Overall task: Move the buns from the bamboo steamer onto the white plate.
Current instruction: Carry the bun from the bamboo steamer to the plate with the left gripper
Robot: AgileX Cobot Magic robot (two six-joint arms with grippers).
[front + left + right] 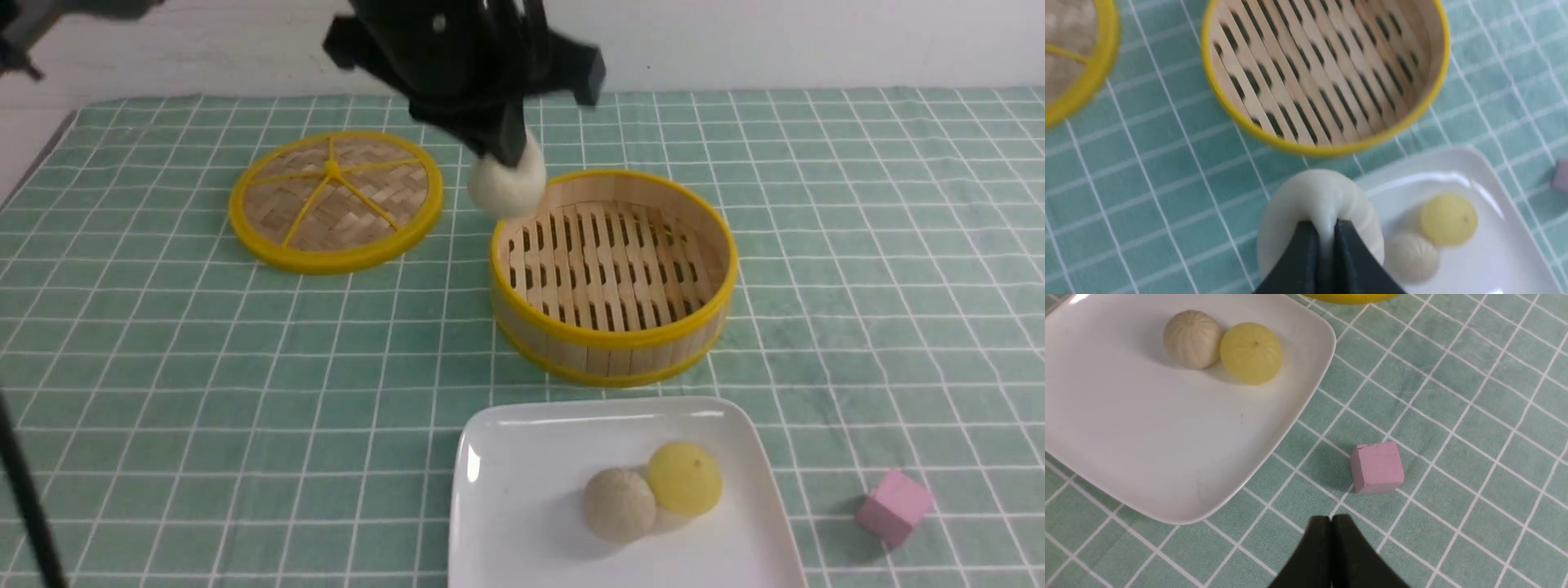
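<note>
Had my left gripper [1326, 239] clamped on the white bun [508, 181], lifted by the steamer [612, 343] on its left side, plate [506, 490] nearer me, right gripper [1331, 522] closed, empty.

The front view looks forward and down across the table [163, 367], wide enough for lid [335, 200], bamboo steamer [612, 359] and white plate [506, 490]. The left wrist view looks steeply down on steamer and plate. The right wrist view sits nearer the table, over the plate's corner and a pink cube [1376, 467]. All share the plate.
</note>
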